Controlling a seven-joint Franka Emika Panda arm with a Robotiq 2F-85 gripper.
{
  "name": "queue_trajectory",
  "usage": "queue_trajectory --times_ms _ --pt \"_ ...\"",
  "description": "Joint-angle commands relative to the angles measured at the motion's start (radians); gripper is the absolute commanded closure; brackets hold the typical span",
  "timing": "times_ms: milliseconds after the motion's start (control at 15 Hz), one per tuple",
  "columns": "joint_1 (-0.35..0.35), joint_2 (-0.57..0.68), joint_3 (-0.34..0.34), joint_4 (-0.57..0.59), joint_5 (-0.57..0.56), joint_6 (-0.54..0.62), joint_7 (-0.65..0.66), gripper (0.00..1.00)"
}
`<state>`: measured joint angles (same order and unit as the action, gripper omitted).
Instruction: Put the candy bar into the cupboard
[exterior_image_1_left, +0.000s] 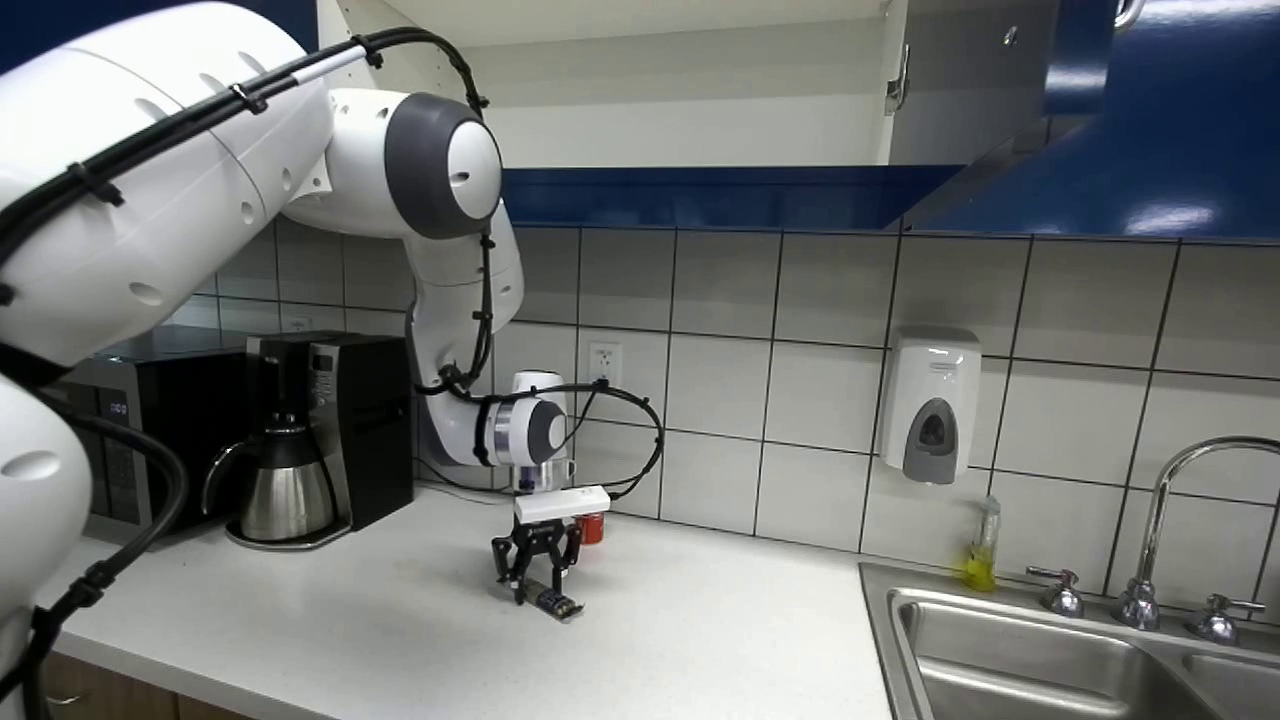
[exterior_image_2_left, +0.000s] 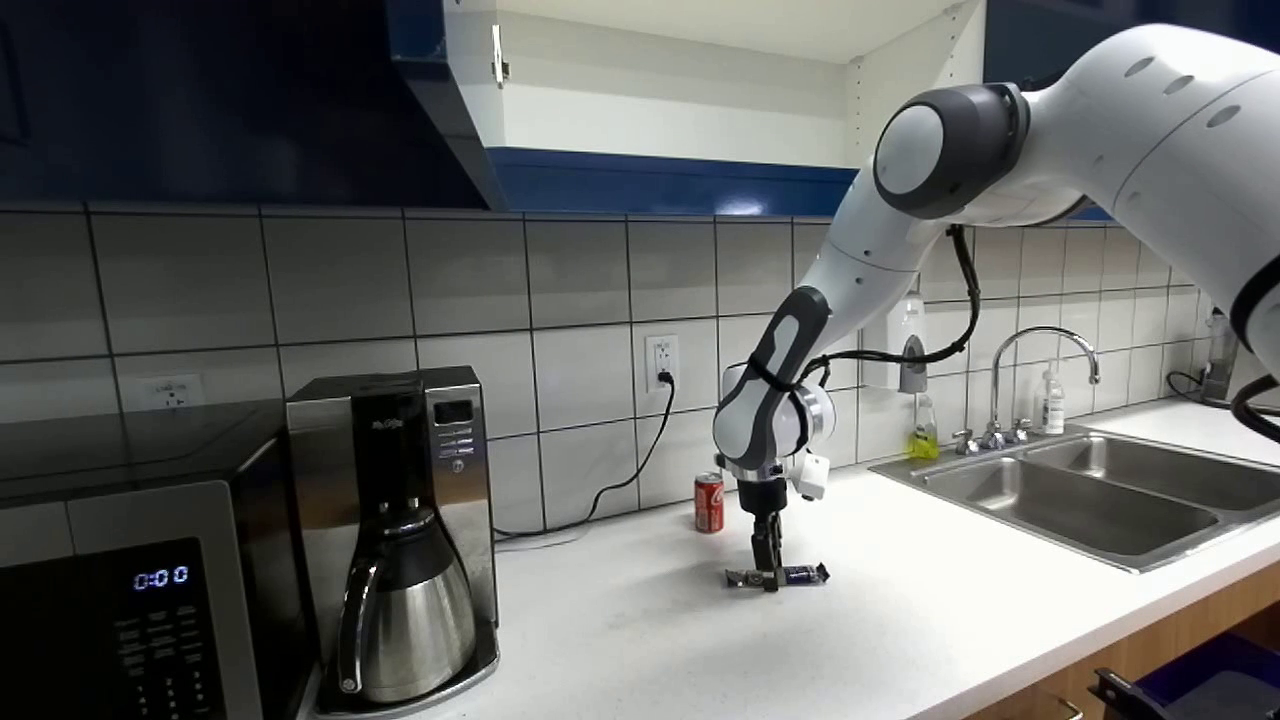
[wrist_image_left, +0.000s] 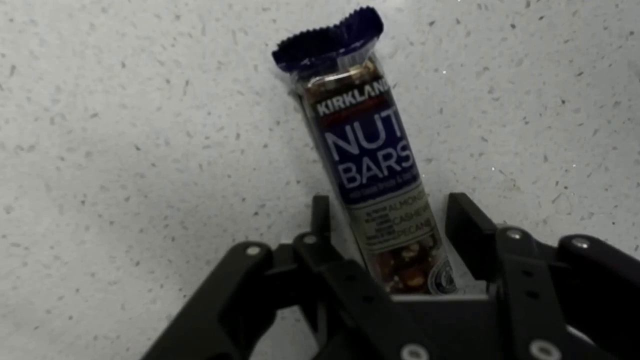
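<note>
Wrist view: the gripper (wrist_image_left: 393, 220) stands with jaws apart astride the candy bar (wrist_image_left: 372, 155) on the counter (wrist_image_left: 150, 165). In an exterior view, a red can (exterior_image_2_left: 709, 503) stands beyond the jaws, the open cupboard (exterior_image_2_left: 680, 90) high above them.

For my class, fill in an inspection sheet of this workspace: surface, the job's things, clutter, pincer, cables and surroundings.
Surface: pale, speckled countertop.
Job's things: candy bar, labelled NUT BARS, on the countertop; cupboard overhead, open.
Clutter: red can, upright; yellow-liquid bottle by the sink.
Pincer: open, astride the candy bar.
Cables: black, strapped along the arm; a cord plugged into the wall outlet.
Surroundings: coffee maker, microwave, soap dispenser, tiled wall.
</note>
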<state>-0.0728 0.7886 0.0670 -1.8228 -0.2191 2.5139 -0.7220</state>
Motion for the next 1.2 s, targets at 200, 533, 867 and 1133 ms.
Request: queue_trajectory --times_ms 200,533,867,1133 --pt "-0.028 0.01 0.017 0.031 -0.002 -0.007 -0.027 0.9" --pt "-0.022 0.009 0.01 0.031 -0.004 -0.01 -0.012 0.9" --pt "-0.004 -0.011 -0.008 0.019 0.005 -0.001 0.059 0.9" --pt "0.008 -0.039 -0.013 -0.006 0.026 0.014 0.2 0.9"
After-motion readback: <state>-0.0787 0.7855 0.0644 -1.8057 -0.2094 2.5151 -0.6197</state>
